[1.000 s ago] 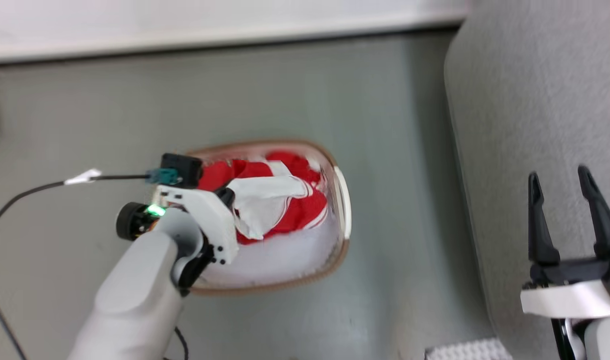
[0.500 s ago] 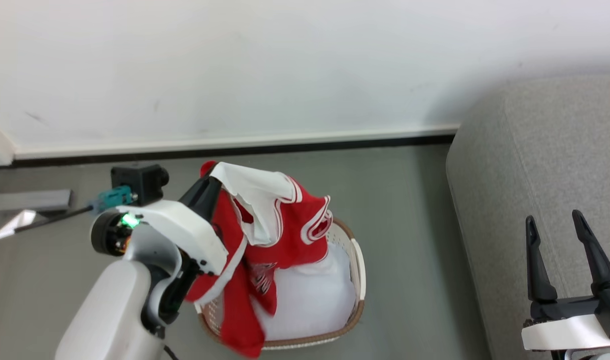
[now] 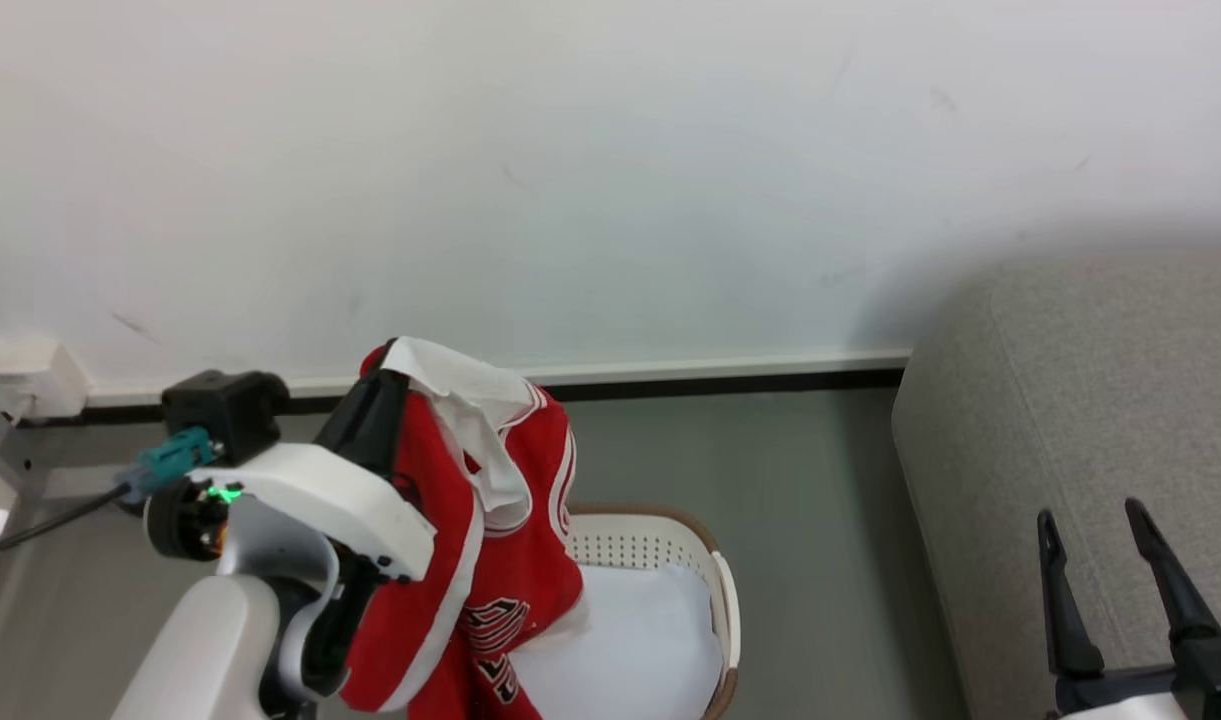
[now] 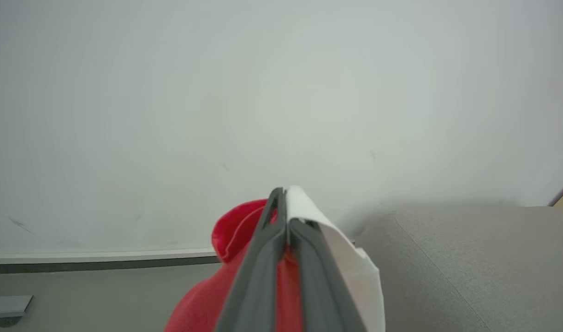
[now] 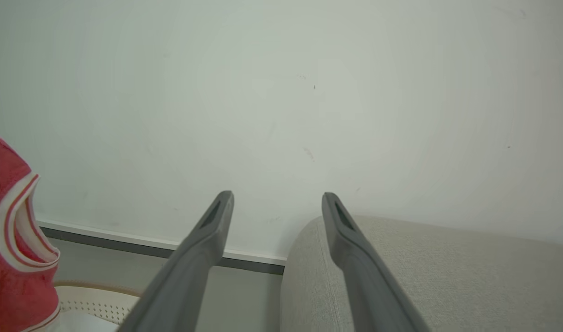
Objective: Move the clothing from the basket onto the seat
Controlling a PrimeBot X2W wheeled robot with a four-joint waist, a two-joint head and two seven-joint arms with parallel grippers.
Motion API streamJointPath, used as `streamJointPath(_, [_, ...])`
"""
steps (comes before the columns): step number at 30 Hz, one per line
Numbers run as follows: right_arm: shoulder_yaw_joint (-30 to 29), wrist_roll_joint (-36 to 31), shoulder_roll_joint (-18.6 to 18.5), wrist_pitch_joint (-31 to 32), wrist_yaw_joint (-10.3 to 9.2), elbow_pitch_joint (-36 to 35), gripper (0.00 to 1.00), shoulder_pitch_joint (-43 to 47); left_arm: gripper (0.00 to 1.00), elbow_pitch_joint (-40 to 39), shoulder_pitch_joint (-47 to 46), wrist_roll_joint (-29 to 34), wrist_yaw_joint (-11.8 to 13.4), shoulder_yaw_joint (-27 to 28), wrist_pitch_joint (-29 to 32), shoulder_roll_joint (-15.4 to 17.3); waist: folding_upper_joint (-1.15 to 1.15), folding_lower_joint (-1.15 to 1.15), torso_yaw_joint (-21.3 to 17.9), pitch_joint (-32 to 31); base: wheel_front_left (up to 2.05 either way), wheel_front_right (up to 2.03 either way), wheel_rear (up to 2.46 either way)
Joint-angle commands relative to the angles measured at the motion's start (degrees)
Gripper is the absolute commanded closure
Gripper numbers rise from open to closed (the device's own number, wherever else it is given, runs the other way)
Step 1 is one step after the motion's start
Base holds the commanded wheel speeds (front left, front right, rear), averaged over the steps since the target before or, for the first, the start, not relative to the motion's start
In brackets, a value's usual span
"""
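Two-finger left claw [image 4: 283, 203] clamped on soft red clothing [image 3: 522, 575] above perforated oval basket [image 3: 670, 522]; right claw [image 3: 1090, 515] spread

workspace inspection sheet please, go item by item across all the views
surface: grey floor, the basket stands on it
job's things: red jersey hangs from the left hand above the basket, its lower end out of frame; sofa on the right, jersey not yet on it
clutter: white sheet in the basket
hands: left hand shut on the jersey; right hand open, holding nothing
cables: dark cable runs left from the left wrist
surroundings: white wall, baseboard
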Motion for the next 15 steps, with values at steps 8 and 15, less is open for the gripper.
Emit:
streamJointPath(8, [-0.1,-0.4,-0.6,0.0,-0.14,0.7,0.00,2.2,1.00,-1.2,1.7,-0.2,1.2,0.2,-1.7,-0.4,0.00,0.02,-0.3,-2.1,0.00,0.00,0.00])
streamJointPath(15, [0.2,-0.1,-0.5,0.0,-0.14,0.9,0.00,2.3,1.00,-1.3,0.9,0.4,1.6,0.0,-2.7,-0.7,0.00,0.02,-0.7,-2.1,0.00,0.00,0.00])
